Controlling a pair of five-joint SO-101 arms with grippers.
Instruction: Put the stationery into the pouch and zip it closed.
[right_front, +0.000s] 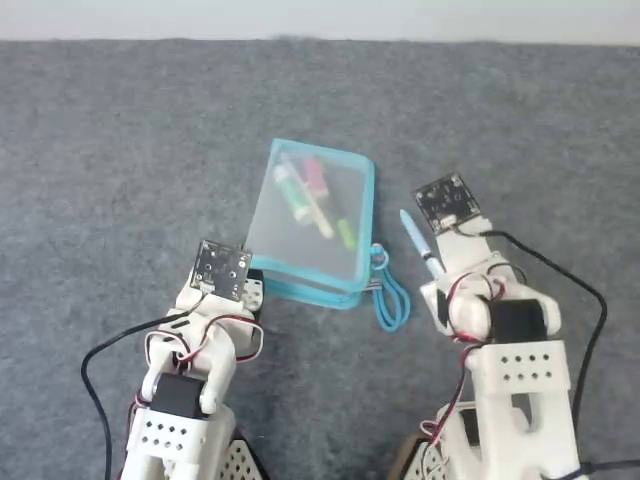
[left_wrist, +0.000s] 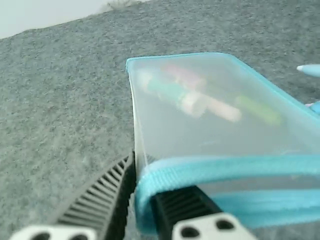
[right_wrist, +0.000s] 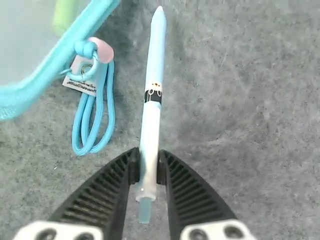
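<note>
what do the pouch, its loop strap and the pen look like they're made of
Pouch: probably soft frosted plastic, as the markers inside show blurred through it; the teal edging looks like fabric. Strap: seemingly matte woven cord, lying limp. Pen: likely hard plastic, smooth pale blue barrel with slight sheen.

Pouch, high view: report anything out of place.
One pen is outside the pouch, beside its strap, pinched in the right tool. The left tool pinches the pouch's zipper edge. Nothing spilled or damaged.
</note>
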